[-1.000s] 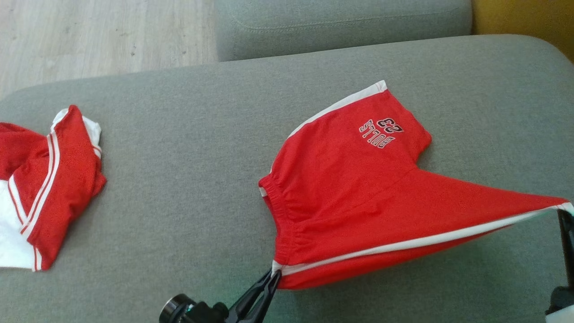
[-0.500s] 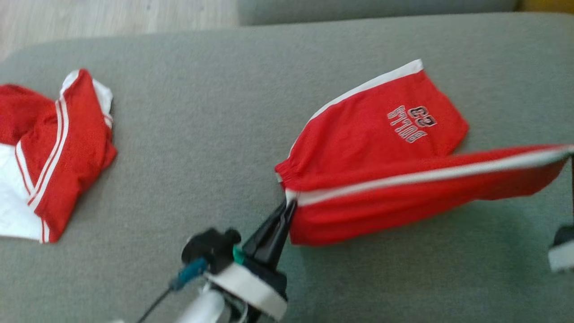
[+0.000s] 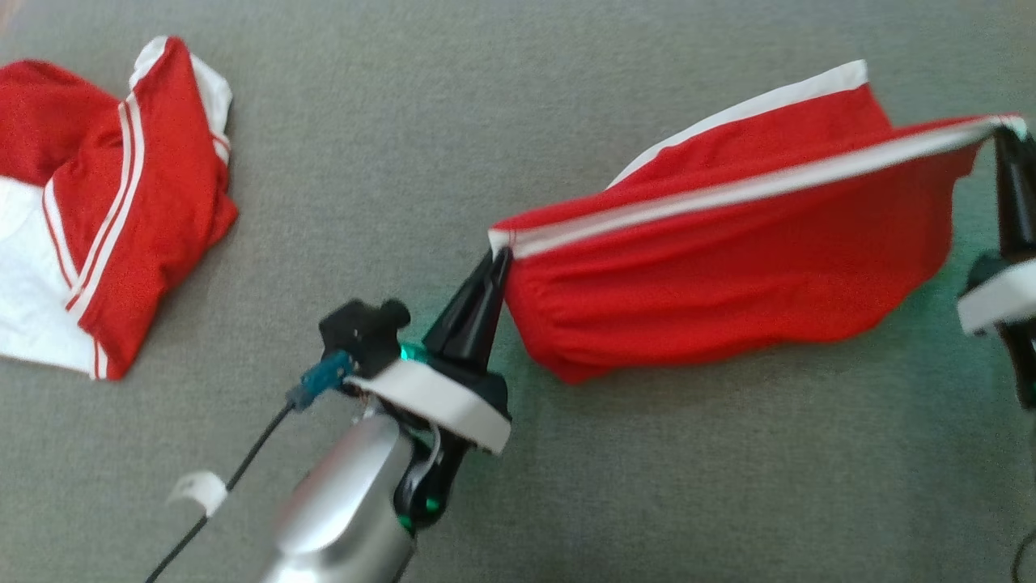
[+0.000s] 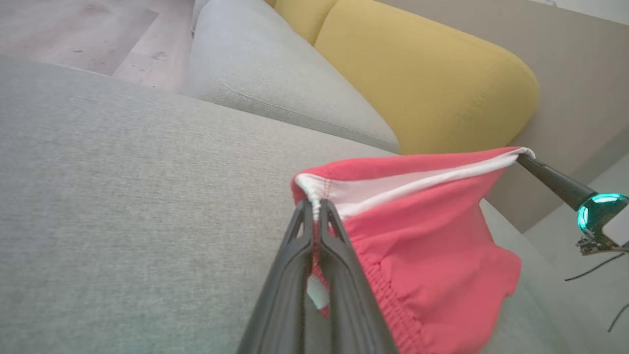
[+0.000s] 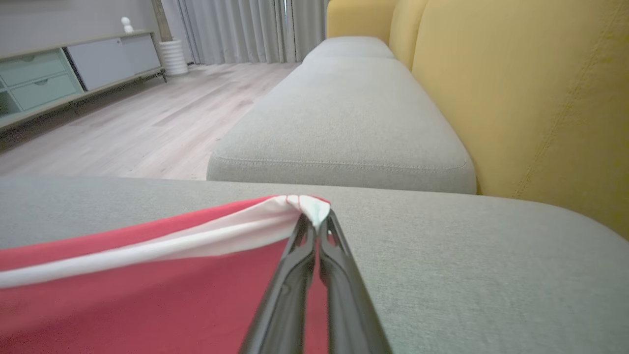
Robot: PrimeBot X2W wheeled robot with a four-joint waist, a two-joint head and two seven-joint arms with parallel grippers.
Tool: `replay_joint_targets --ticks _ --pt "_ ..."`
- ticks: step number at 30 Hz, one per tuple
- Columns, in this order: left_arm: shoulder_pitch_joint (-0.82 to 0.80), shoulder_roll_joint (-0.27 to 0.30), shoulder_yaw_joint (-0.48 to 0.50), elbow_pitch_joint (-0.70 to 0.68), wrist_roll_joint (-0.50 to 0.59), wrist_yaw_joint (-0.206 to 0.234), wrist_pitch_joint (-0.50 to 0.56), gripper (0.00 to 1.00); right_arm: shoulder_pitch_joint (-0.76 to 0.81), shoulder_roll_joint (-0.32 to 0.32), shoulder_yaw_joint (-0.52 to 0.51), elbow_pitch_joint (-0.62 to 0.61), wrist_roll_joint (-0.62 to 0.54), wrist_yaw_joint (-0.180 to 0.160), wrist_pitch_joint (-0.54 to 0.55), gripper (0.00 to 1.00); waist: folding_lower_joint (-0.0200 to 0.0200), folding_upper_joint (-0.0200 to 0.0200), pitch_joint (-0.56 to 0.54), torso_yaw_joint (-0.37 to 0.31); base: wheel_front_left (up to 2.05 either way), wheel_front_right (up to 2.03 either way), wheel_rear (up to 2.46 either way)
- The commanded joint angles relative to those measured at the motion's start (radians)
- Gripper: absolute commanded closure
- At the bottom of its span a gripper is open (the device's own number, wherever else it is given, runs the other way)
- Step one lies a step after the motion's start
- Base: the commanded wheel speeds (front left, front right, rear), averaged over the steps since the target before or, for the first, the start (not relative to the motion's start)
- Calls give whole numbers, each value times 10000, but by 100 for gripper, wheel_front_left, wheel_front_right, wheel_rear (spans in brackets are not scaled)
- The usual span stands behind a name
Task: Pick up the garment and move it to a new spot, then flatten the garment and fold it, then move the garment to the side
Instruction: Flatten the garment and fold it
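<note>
Left pincer (image 3: 497, 261): closed on shorts (image 3: 728, 267), waistband corner.
Right pincer (image 3: 1004, 142): closed on hem corner.
Advice: lift both evenly, cloth taut.

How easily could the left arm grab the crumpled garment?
Probably not yet: the left gripper is shut on the red shorts. Once freed, bare cushion lies between it and the crumpled garment.

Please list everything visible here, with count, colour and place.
shorts: 1, red with white trim, stretched between both pincers
second garment: 1, red and white, crumpled on the cushion at the robot's left
seat cushions: 2, grey, one under the garments, one beyond
backrest cushions: at least 2, yellow, behind the seats
floor: 1, pale wood, beyond the seats
left pincer: 1, dark, shut on the shorts' waistband corner
right pincer: 1, dark, shut on the shorts' hem corner
</note>
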Motion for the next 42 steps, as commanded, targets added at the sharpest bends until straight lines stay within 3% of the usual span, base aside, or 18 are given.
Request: replay_joint_targets --ticks 1,10,11,12,14,15,22,30,37,42 --pt "-413 15 268 -154 -54 -57 -139 100 -306 -287 204 -158 52 -7 -124 100 -2 0 191 168 0 0 0" --pt "-1804 -102 -289 1468 -497 -117 -706 100 -2389 -601 1518 2213 148 -7 -519 100 -2 0 636 443 0 0 0" --pt "-1907 -105 -357 1594 -541 -120 -757 100 -2571 -595 1641 2436 160 -7 -585 61 -2 0 657 452 0 0 0" --pt "-1988 -106 -420 1691 -613 -122 -806 100 -2730 -578 1736 2649 163 -7 -665 0 -2 0 667 460 0 0 0" --pt "-2094 -108 -540 1855 -787 -124 -883 54 -2961 -563 1916 3017 159 -7 -845 0 -2 0 661 478 0 0 0" --pt "-2134 -109 -599 1945 -829 -96 -911 2 -3037 -556 1991 3175 168 -7 -936 0 -2 0 645 488 0 0 0" --pt "-1877 -110 -581 1881 -386 382 -996 0 -2480 -658 2378 3768 687 -7 -1191 0 -2 0 221 525 0 0 0" --pt "501 -111 867 -1072 2317 2137 -1000 0 -1570 -971 2195 3985 2076 -7 -644 0 -2 0 -225 846 0 0 0" --pt "2157 -112 1102 -2817 3501 2853 -1001 0 -1730 -1287 1869 4841 2415 -7 -25 0 -2 0 -312 1533 0 0 0" --pt "2837 -112 915 -3332 4114 3028 -1001 0 -1735 -1391 1586 5891 2401 -7 241 0 -2 0 -517 2117 0 0 0"
